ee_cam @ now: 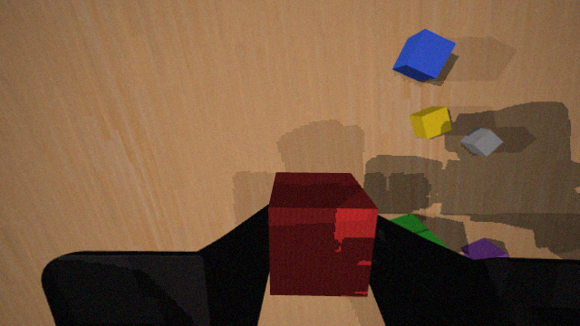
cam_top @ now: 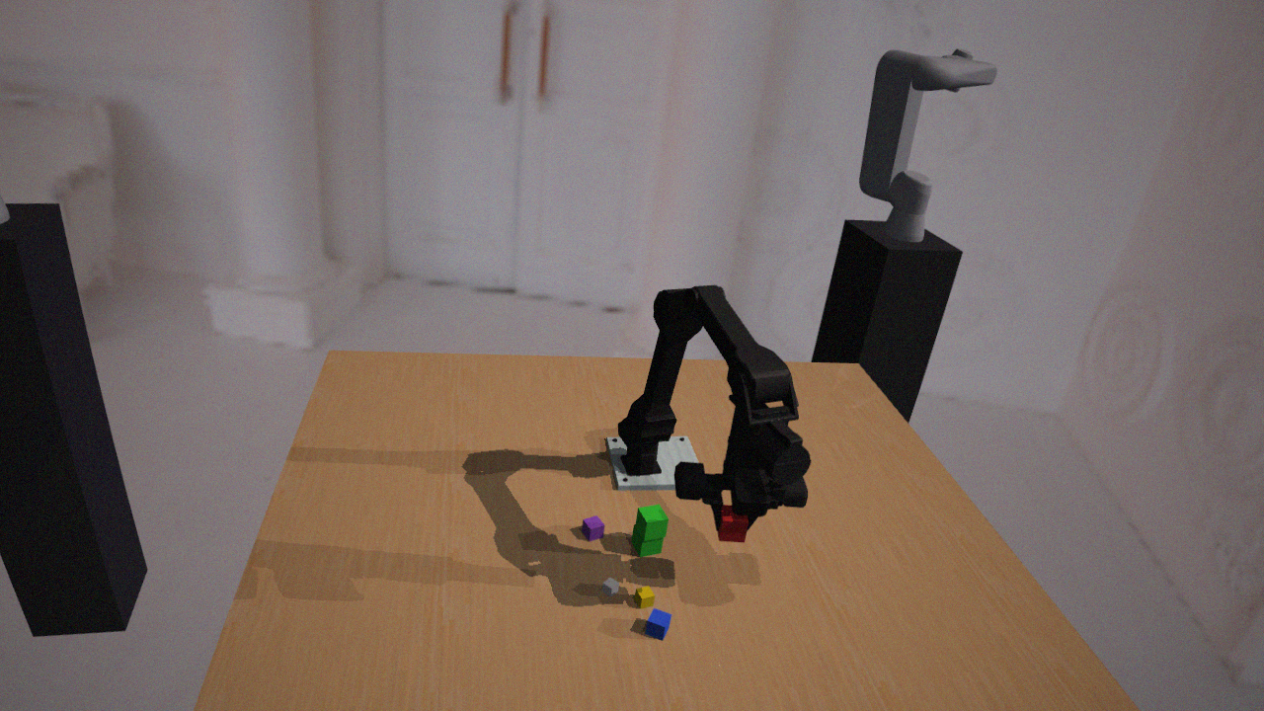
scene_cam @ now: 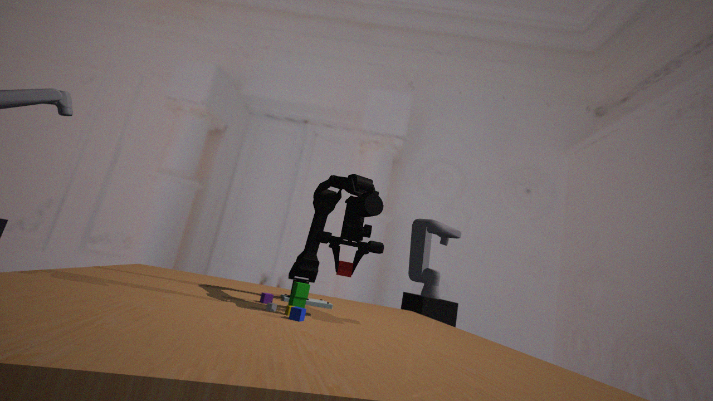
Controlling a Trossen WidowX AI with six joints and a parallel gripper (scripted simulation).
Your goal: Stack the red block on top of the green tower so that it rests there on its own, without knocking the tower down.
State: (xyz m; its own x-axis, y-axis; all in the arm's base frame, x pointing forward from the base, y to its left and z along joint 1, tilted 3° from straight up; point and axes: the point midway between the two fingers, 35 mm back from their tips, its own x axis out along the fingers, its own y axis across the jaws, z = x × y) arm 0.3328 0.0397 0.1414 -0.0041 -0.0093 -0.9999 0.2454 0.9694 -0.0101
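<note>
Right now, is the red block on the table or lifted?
Lifted: the hand grips the red block above the table.

High front view, low side view, close wrist view downward.

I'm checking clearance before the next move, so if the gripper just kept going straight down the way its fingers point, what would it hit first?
The gripper, shut on the red block, points down at bare table. The block would likely touch the wood first; the green tower stands off to one side.
</note>
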